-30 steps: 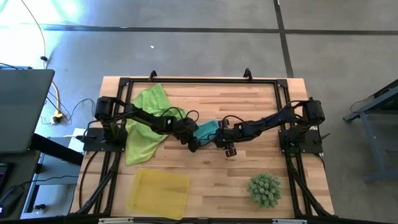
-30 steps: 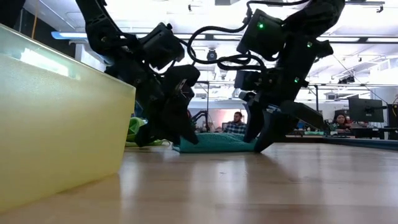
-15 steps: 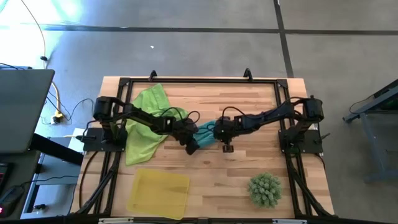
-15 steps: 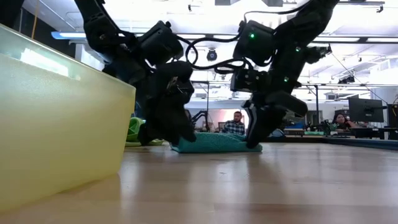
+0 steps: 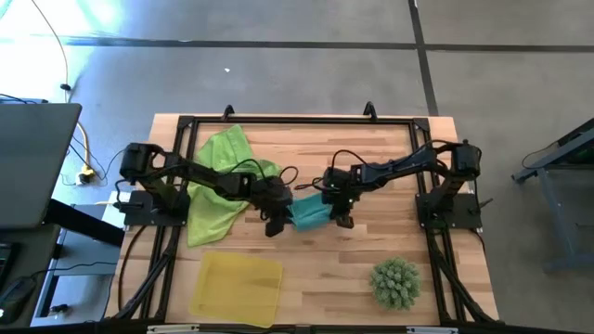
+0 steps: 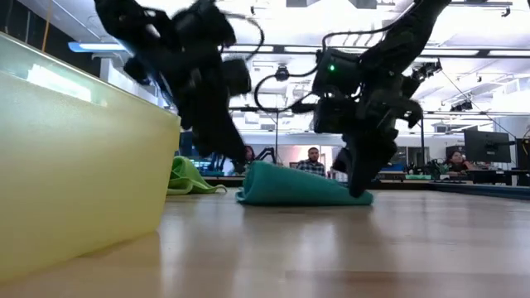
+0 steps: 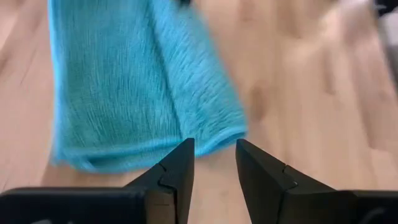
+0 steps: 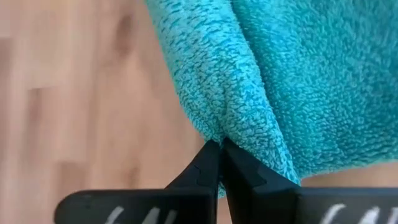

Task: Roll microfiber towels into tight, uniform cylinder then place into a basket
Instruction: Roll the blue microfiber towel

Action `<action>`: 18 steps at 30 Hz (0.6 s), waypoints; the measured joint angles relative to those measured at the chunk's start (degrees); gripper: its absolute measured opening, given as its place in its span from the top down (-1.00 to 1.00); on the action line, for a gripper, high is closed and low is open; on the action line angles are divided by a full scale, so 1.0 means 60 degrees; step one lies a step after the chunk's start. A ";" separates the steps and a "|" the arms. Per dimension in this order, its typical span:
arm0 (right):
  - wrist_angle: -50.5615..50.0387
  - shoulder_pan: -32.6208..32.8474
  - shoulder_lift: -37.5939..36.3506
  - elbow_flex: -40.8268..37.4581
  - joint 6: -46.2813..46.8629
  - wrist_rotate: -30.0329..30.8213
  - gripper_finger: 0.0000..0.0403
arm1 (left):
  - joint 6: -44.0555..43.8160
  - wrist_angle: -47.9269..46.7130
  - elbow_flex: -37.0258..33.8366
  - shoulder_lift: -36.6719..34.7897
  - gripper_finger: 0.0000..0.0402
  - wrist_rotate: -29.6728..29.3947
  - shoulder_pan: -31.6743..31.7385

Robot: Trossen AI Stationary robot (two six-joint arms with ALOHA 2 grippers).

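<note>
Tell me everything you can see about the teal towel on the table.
The teal towel is fuzzy microfiber, folded into a thick, loosely rolled pad, lying flat on the wooden table near its middle. The right claw is shut on a fold at its edge. The left claw is open just off its other end, not touching it.

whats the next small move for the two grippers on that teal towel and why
Probably bring the left gripper down to pinch the teal towel at the end nearest it. Its fingers are open and just short of the towel's edge, while the right gripper is shut on a fold at the other end. The towel is folded over, not yet a tight cylinder, so rolling likely needs both ends held.
</note>
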 joint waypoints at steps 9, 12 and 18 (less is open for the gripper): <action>-0.0098 -0.0719 0.0023 -0.0011 0.0719 -0.1226 1.00 | 0.2678 0.1474 0.0021 0.0033 0.44 -0.2493 -0.1701; -0.0098 -0.0733 0.0019 -0.0007 0.0722 -0.1222 1.00 | 0.3027 0.1848 0.0016 0.0254 0.39 -0.3976 -0.2106; 0.0016 -0.0731 0.0007 0.0000 0.0974 -0.1198 1.00 | 0.3024 0.2134 0.0032 0.0960 0.27 -0.5111 -0.2169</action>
